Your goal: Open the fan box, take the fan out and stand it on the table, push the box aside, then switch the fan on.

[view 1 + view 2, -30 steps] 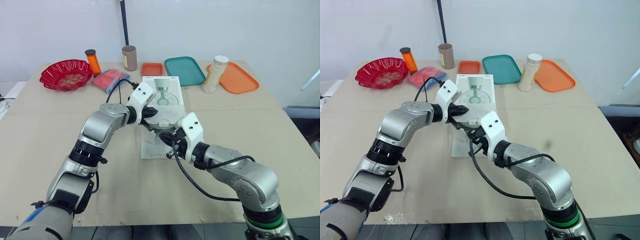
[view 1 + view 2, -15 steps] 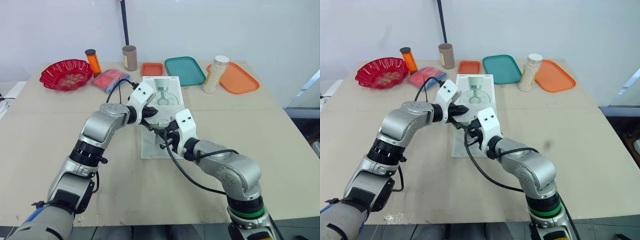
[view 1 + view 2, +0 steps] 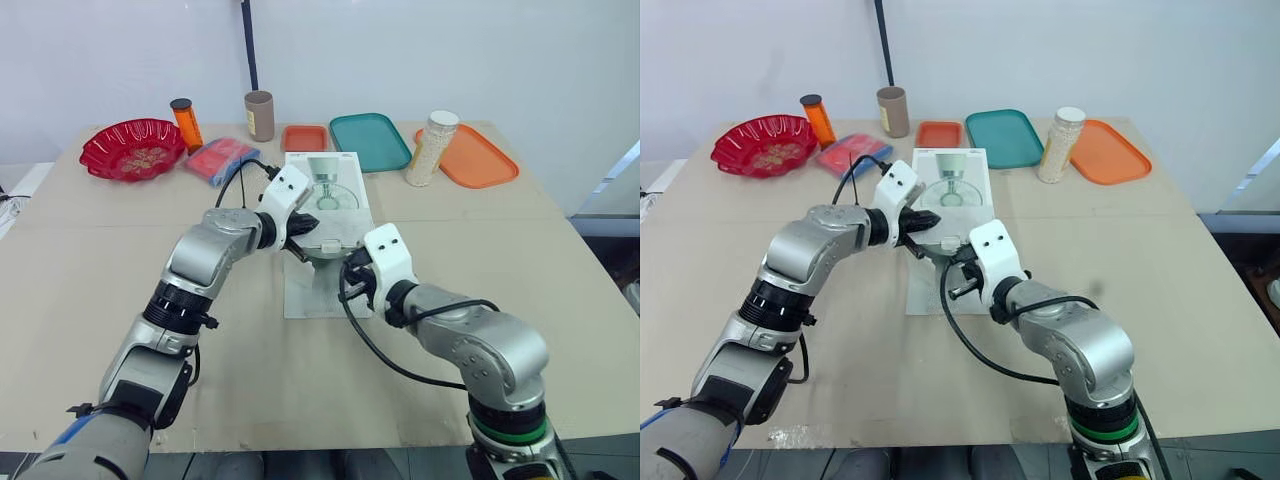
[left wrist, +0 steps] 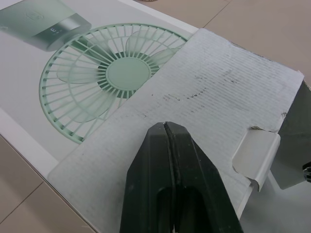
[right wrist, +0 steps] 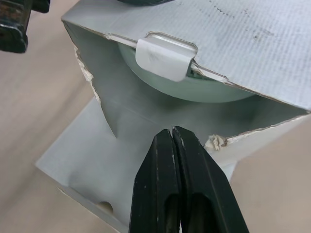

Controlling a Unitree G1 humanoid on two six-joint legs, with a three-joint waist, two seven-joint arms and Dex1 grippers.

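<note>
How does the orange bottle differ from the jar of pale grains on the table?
The orange bottle has a dark cap; the jar has a white one and pale contents. The bottle looks shorter and slimmer than the jar. The bottle stands beside the red bowl, the jar between the teal tray and the orange tray. Both stand upright.

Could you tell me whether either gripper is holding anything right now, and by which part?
Nothing is held: the left gripper and the right gripper are both shut empty, the left over the open flap of the fan box.
</note>
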